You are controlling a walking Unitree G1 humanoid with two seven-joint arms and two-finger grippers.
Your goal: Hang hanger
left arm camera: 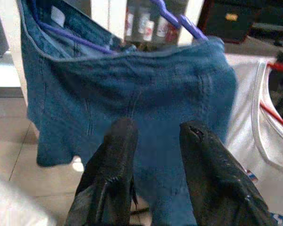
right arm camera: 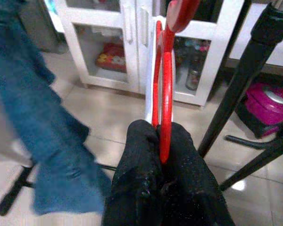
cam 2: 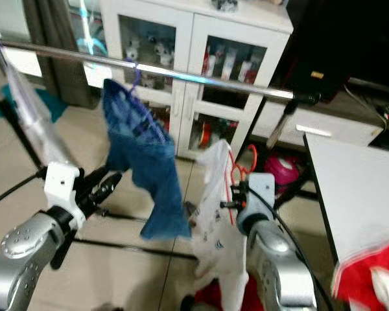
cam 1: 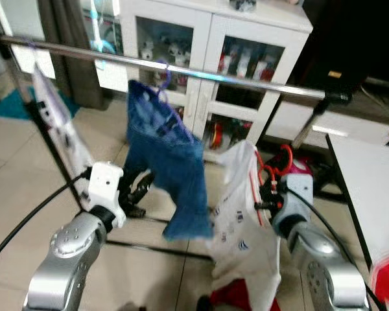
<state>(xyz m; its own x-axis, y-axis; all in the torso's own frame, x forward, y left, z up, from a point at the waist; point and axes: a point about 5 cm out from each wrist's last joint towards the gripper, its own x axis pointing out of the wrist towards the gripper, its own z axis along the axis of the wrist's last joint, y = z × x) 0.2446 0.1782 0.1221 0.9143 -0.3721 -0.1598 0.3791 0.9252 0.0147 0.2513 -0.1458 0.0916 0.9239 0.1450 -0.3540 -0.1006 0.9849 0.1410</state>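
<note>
At lower right, my right gripper (right arm camera: 162, 162) pinches the red hanger (right arm camera: 164, 89) with its shirt (cam 1: 241, 220); next I lift its hook onto the rail (cam 1: 201, 73); left gripper (left arm camera: 155, 141) gapes empty.

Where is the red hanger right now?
The red hanger is pinched in the right gripper, carrying a white shirt, below the metal rail and right of the hanging blue jeans.

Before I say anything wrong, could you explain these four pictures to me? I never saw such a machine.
It is a humanoid robot with two silver arms. Two pictures come from its head, two from cameras on its wrists. Before it runs a shiny metal clothes rail, where blue denim shorts hang on a purple plastic hanger. The right gripper has its fingers shut on a red plastic hanger carrying a white printed shirt. The left gripper is open, near the shorts.
</note>
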